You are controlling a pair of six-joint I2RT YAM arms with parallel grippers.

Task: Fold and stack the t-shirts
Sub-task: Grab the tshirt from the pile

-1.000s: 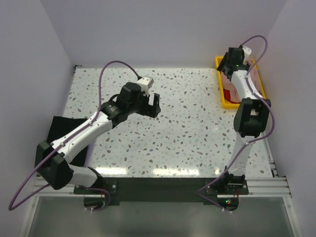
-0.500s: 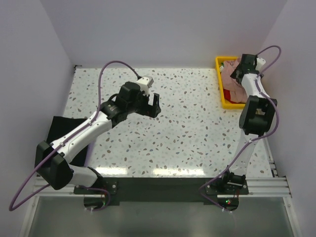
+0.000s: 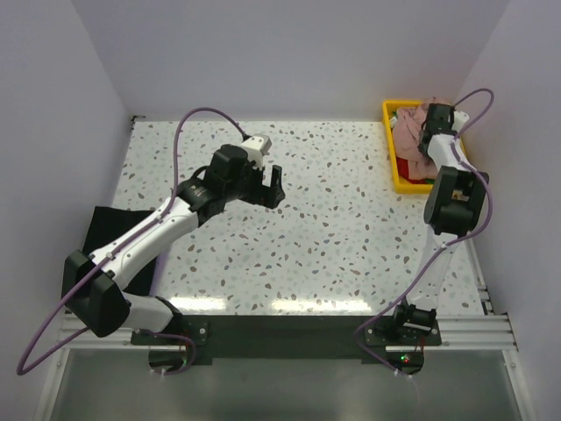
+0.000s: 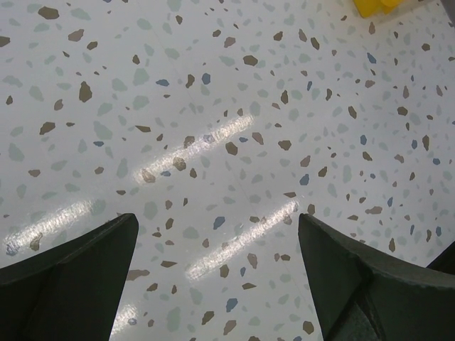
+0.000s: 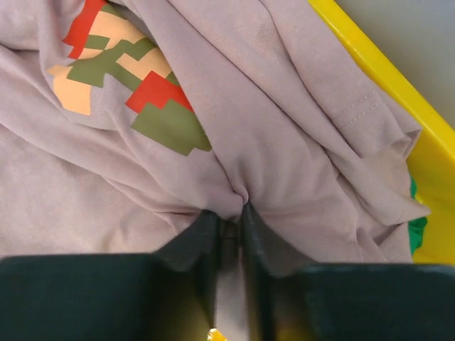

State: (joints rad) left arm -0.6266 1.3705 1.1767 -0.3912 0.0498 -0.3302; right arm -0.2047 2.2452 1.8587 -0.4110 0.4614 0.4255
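Over the last second the right arm has drawn back a little to the right and dipped its right pincer (image 5: pixel 229 220) into the yellow plastic tray (image 3: pixel 388 110) at the far right corner of the speckled white surface (image 3: pixel 333 237). Its jaws have drawn in from wide to almost together. The left arm has not stirred.

From the wrist view, the right pincer is nipped onto a gathered fold of the dusty pink cloth t-shirt (image 5: pixel 284 142), with creases running into the pinch. That shirt lies crumpled on top of the heap inside the tray. A red cloth t-shirt (image 3: pixel 405 167) shows under it at the near end, and a sliver of green cloth (image 5: pixel 416 231) peeps out by the tray wall. A black cloth t-shirt (image 3: pixel 110 224) lies at the left edge of the surface, part of it hanging over. The left pincer (image 4: pixel 217 241) hangs spread wide over bare surface near the middle, holding nothing.

I'd say this is the first step for the pink one: the pick-up from the tray. The next move calls for a straight lift that clears the tray wall without dragging the red shirt along, then a carry to the open middle, where the left pincer can take a second corner and spread it.

The shirt is too bunched to show which way its collar points. The heap runs roughly near-to-far along the tray, and its blocky orange, red and green print (image 5: pixel 128 78) sits askew.
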